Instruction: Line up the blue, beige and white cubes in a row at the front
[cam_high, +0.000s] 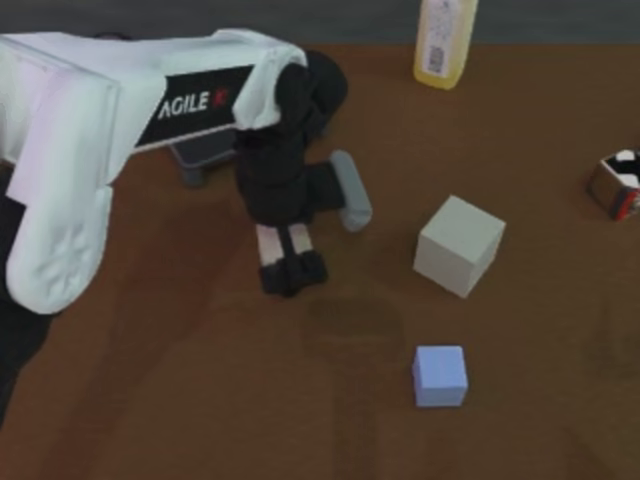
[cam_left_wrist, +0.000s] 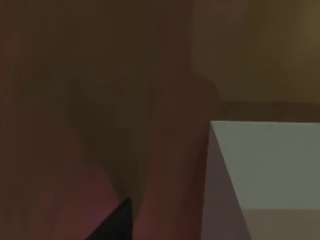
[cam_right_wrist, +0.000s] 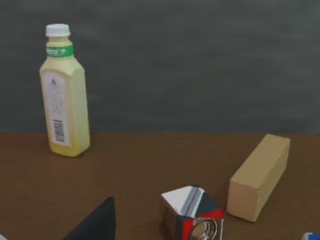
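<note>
Cubes were not yet in a row: three showed in the top view, two of them right of the centre of the surface (cam_high: 150, 400). At the left, the left tool (cam_high: 290, 268) pointed down at the beige cube, well apart from the other two cubes; I could not tell if it was open or closed, but I saw the beige cube between its fingers. A dark grey item (cam_high: 197, 155) lay partly under that arm. Further right, the blue cube (cam_high: 440, 375) sat nearest the front edge, and the white cube (cam_high: 460, 245) stood behind it, turned a little and not touching it. A yellow bottle (cam_high: 445, 40) stood at the back. At the right edge lay the small box (cam_high: 615, 185).

A long beige block (cam_right_wrist: 260, 177) showed only in the right wrist view, just beside the box (cam_right_wrist: 192, 215). The right tool (cam_right_wrist: 95, 220) showed there only as a dark tip, so I could not tell its state; that arm was outside the top view and seemed parked.

The step in hand was probably the reach for a cube. To do it well, the left tool should turn square to two flat faces, come down over the middle of the cube, close gently, lift it clear and set it at the front beside the blue cube.
</note>
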